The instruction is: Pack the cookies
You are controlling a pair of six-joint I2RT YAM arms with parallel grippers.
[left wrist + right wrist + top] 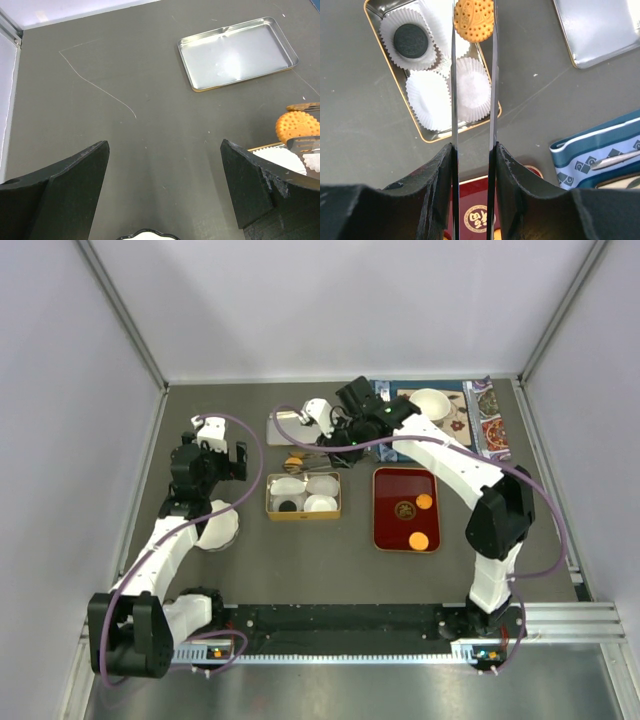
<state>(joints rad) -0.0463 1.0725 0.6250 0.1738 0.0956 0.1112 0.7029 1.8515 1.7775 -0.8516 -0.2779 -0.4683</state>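
My right gripper (473, 147) is shut on metal tongs (453, 90), and the tong tips pinch an orange cookie (474, 20) above the far end of the gold tin (395, 85). The tin holds white paper cups; one cup has a black-brown cookie (410, 39) in it. From above, the held cookie (293, 462) hangs at the tin's (268, 496) back edge. Two orange cookies (424, 502) (419, 540) lie on the red tray (385, 510). My left gripper (164, 145) is open over bare table, left of the tin, with nothing between its fingers.
A silver lid (300, 425) lies behind the tin. A white bowl (430, 403) stands on a patterned cloth at the back right. A white scalloped dish (215, 528) sits under the left arm. White walls enclose the table on three sides.
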